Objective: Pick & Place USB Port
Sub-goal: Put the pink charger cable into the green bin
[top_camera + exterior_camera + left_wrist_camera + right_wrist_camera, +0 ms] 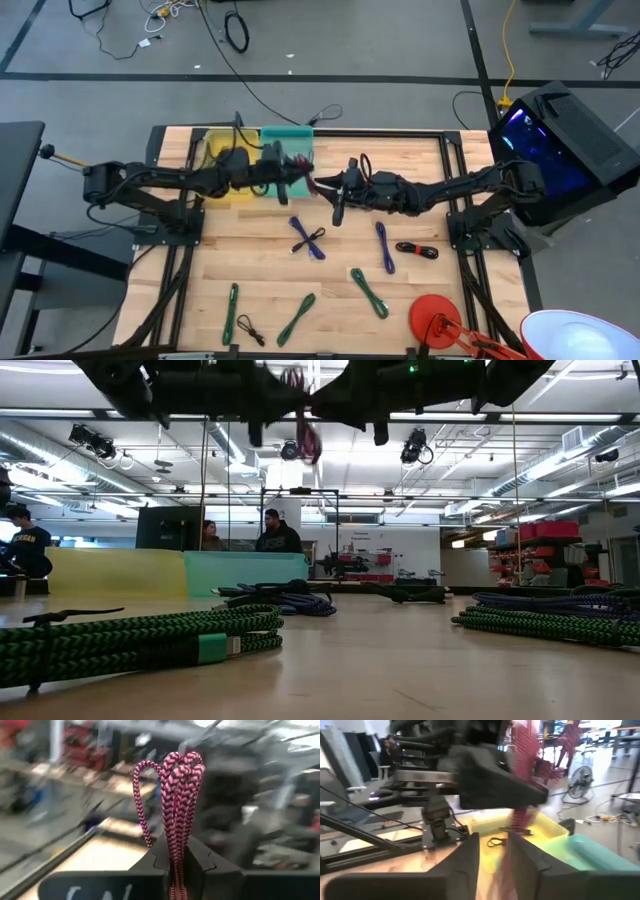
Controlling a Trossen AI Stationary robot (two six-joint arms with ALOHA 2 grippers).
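Note:
A pink-and-black braided cable is bundled into loops and held high above the table's far middle, in front of the teal bin and beside the yellow bin. My left gripper is shut on it. In the high view the left gripper reaches in from the left and the cable shows beside it. My right gripper is open and faces the left one from the right. A pink blur lies between its fingers; I cannot tell whether they touch the cable. My left gripper pinches the pink cable bundle between its two fingers, several strands together. The looped ends stick out past the fingertips. The bundle is lifted clear of the table, as the low view shows.
Other coiled cables lie on the wooden table: blue, purple, black-red and green ones. A red round object sits at the near right. People stand beyond the far edge.

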